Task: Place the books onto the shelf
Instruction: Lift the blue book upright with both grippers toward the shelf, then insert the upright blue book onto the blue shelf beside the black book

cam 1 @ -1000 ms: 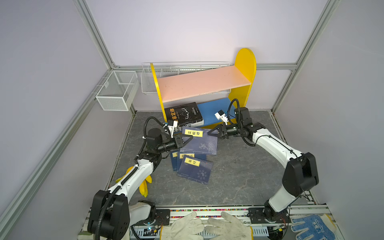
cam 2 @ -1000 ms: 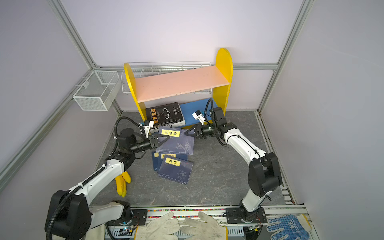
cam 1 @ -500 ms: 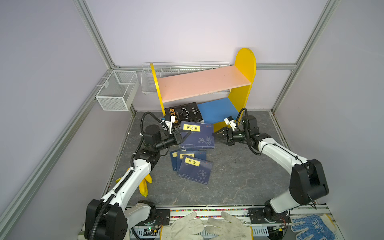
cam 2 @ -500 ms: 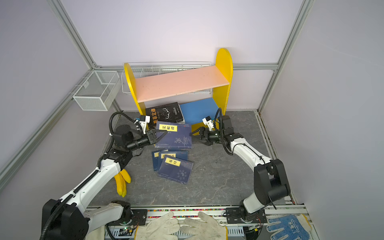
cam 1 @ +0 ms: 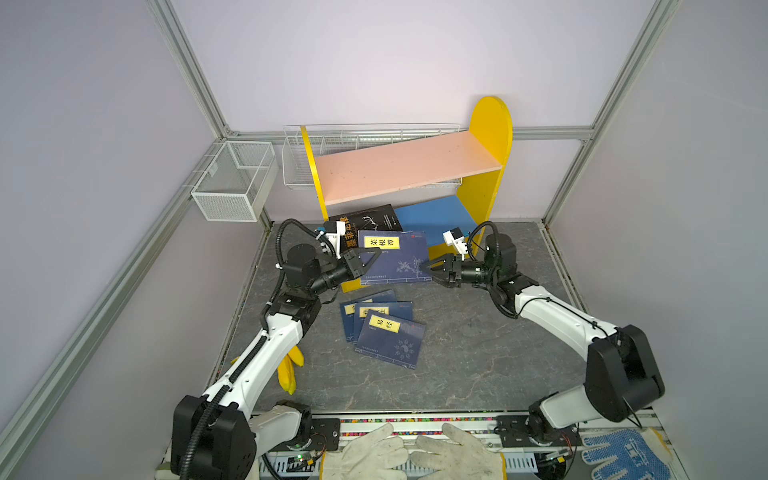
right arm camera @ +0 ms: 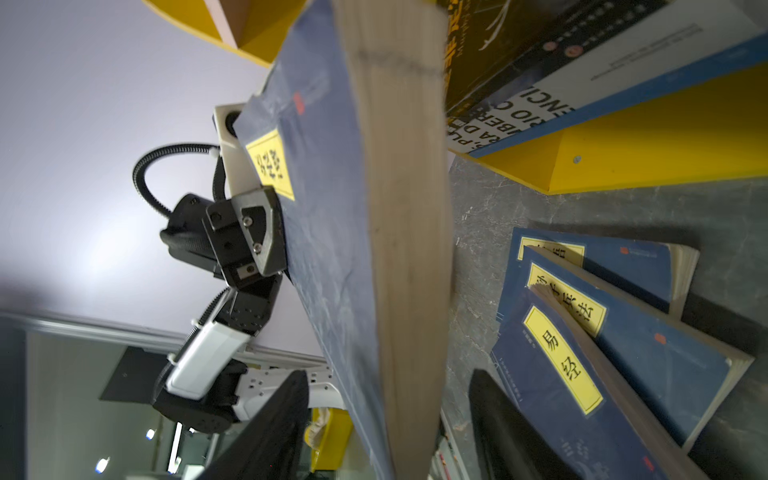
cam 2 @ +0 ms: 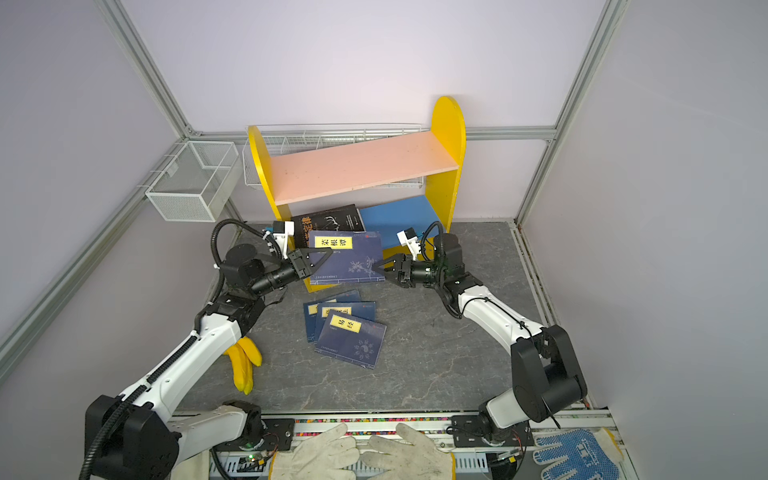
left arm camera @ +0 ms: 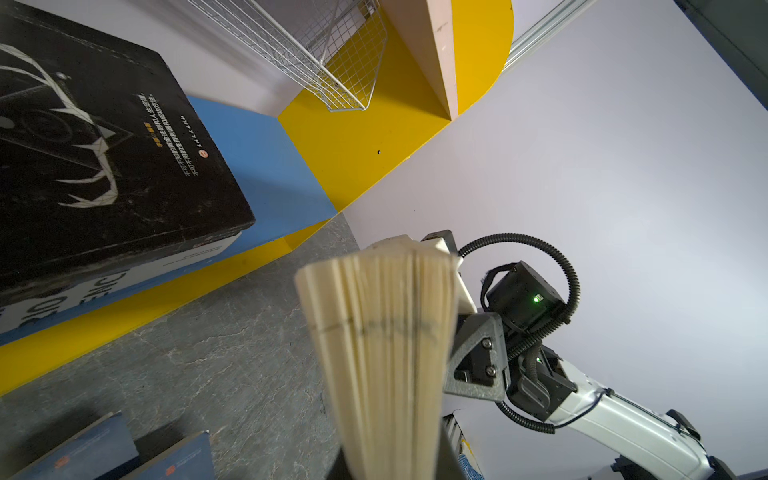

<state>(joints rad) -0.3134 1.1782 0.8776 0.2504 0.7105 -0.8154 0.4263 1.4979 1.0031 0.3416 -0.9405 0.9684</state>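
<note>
A navy book (cam 1: 397, 259) (cam 2: 351, 259) with a yellow label hangs above the floor in front of the shelf (cam 1: 490, 124). My left gripper (cam 1: 372, 259) (left arm camera: 386, 465) is shut on its left edge. My right gripper (cam 1: 430, 271) (right arm camera: 386, 449) is open, its jaws straddling the book's right edge (right arm camera: 399, 249) with gaps on both sides. A black book (cam 1: 370, 220) lies on the blue lower board (cam 1: 436, 214), on top of a white book (right arm camera: 582, 75). Three navy books (cam 1: 386, 328) lie fanned on the floor. The pink upper board (cam 1: 407, 166) is bare.
White wire baskets hang on the left wall (cam 1: 232, 183) and behind the shelf (cam 1: 365, 141). Yellow bananas (cam 1: 289, 365) lie by the left arm. White gloves (cam 1: 415, 453) and a blue glove (cam 1: 623, 453) rest at the front rail.
The right gripper let go of the book, drew back to the right and opened, then came back around its right edge. The left gripper carried the book up and towards the shelf.
</note>
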